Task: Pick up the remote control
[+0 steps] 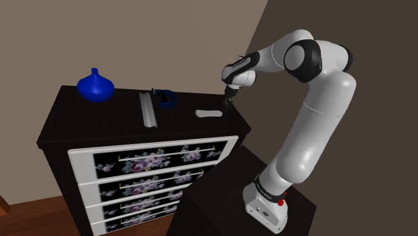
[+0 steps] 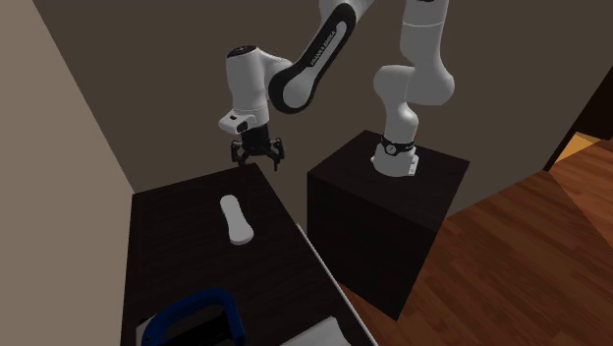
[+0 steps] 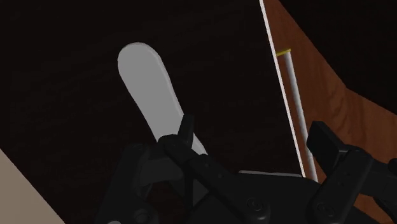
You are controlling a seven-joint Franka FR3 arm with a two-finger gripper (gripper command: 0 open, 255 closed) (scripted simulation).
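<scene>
Your all-black claw (image 2: 257, 157) has its two fingers spread wide and grips nothing. It hangs just over one end of the plain white, long, round-ended remote control (image 2: 235, 218). The remote lies flat on the dark top of the flower-fronted chest of drawers (image 1: 120, 117), towards the end nearest the stand.

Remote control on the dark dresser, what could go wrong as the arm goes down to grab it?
The open end effector sits off-centre: one finger is over the near end of the remote control, so a straight descent might press on it rather than straddle it. The remote lies flat on the dresser top, not far from its front edge, so a sideways nudge could slide it toward the drop.
</scene>
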